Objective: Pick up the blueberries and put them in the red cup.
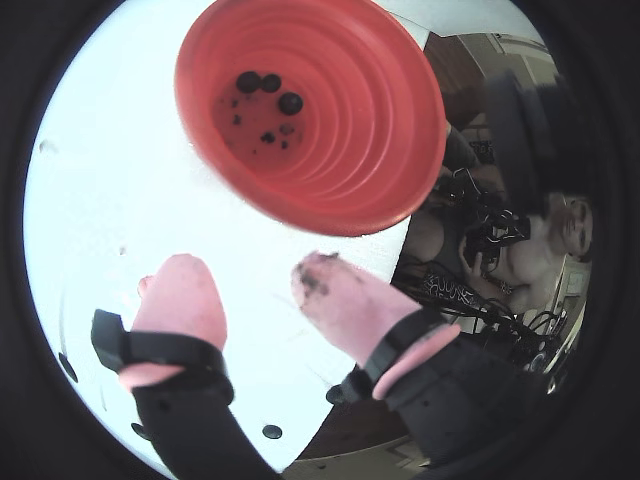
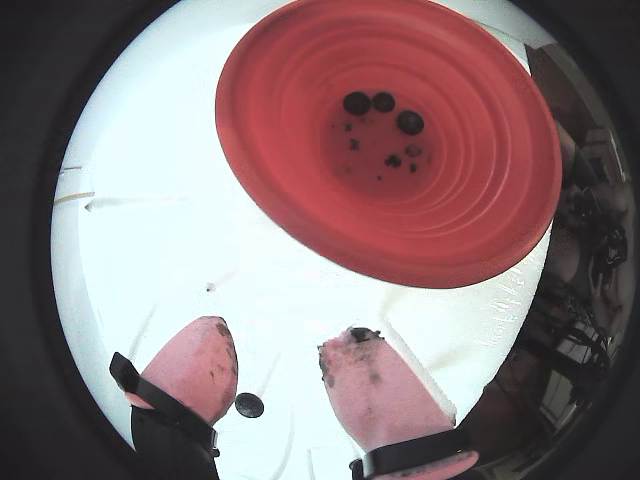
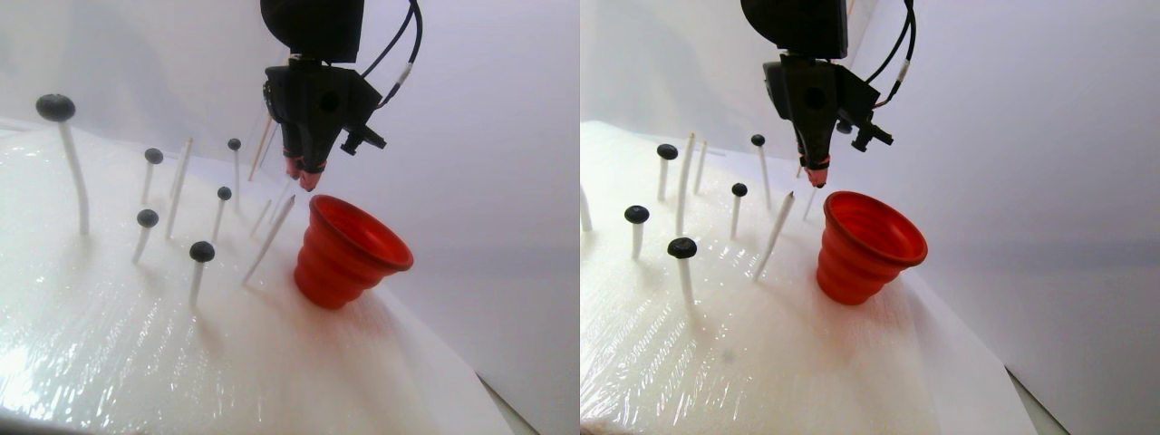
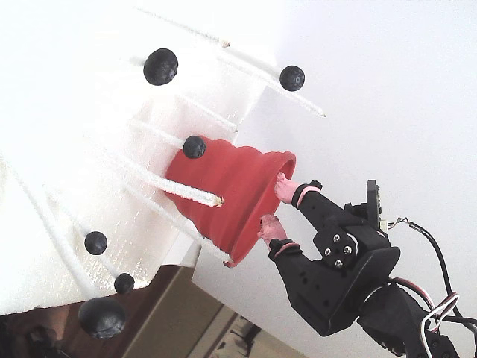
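The red cup [image 1: 370, 130] [image 2: 480, 180] lies below my gripper in both wrist views, with three blueberries [image 1: 249, 82] [image 2: 383, 102] and dark specks on its bottom. My gripper [image 1: 245, 275] [image 2: 280, 335] is open, its stained pink fingertips [image 2: 205, 355] empty. In the stereo pair view the gripper [image 3: 304, 177] hangs just above the cup's [image 3: 349, 249] far rim. In the fixed view the gripper [image 4: 272, 203] is at the cup's [image 4: 231, 186] mouth. Several more blueberries [image 3: 201, 251] [image 4: 160, 67] sit on top of thin white sticks in the white foam.
The white foam bed [image 3: 109, 344] holds bare pointed sticks [image 3: 269, 237] right beside the cup. One stuck berry [image 2: 249, 405] shows just under the left finger. The foam's edge [image 3: 494, 390] drops off to the right of the cup.
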Tool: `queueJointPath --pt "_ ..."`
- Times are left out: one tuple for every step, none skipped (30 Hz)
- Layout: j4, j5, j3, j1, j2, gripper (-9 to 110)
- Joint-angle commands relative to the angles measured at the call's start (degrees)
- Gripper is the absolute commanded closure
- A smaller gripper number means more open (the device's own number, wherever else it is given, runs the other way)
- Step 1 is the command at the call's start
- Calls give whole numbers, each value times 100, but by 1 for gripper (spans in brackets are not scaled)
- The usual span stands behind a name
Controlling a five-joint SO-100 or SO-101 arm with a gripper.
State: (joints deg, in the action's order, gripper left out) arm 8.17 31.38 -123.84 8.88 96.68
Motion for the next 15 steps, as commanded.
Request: queueJointPath --pt "-53 -9 18 -18 519 86" --pt "-53 9 18 -53 519 86" --pt "-53 18 18 -79 510 86" --pt "-53 44 0 -105 501 86" --pt "-53 53 -9 -132 501 86" --pt "-53 70 -18 -149 492 86" --pt "-53 88 -18 -185 483 86" --pt "-53 105 -18 -211 466 86" --pt "-53 123 -18 -246 457 86" --pt "-53 141 -18 -272 439 86" --pt "-53 158 -26 -299 431 86" --pt "-53 167 -26 -325 413 86" --pt "-53 185 -26 -343 404 86" --pt "-53 211 -26 -378 387 86" --pt "-44 229 -18 -413 378 86"
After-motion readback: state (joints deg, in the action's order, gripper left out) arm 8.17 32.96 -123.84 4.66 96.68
